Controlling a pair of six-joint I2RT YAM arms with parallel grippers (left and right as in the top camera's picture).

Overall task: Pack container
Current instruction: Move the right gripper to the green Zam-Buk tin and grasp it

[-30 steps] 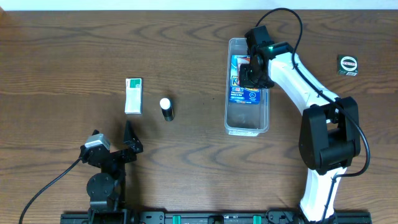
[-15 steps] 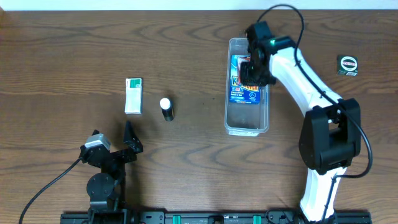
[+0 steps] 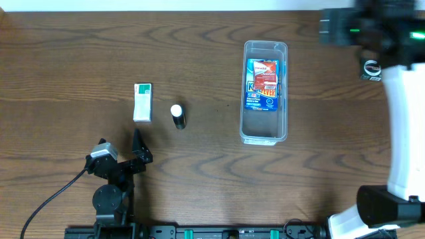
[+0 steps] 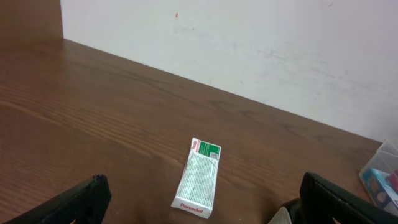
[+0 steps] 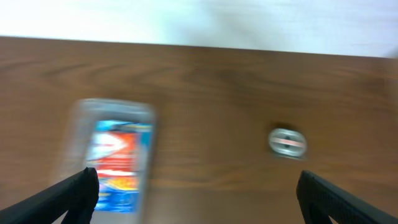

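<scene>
Showing container (image 3: 264,126) upright on counter (image 3: 199,40), right of centre, blue-red packet (image 3: 263,83) lying inside | handling: probably light, stiff, slick clear plastic, best taken by rim or short wall | left gripper (image 4: 203,186) wide open, empty | right gripper (image 5: 198,186) wide open, empty, well apart from container

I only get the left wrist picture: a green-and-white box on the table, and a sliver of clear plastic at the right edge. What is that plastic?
Observer: It's a long clear container. A blue-and-red packet lies flat inside it.
Visitor: Is there anything beyond it?
Observer: Yes, a small square black-and-white box sits apart, to its right.
Visitor: And the other arm?
Observer: The right fingers are spread open, holding nothing.
</scene>
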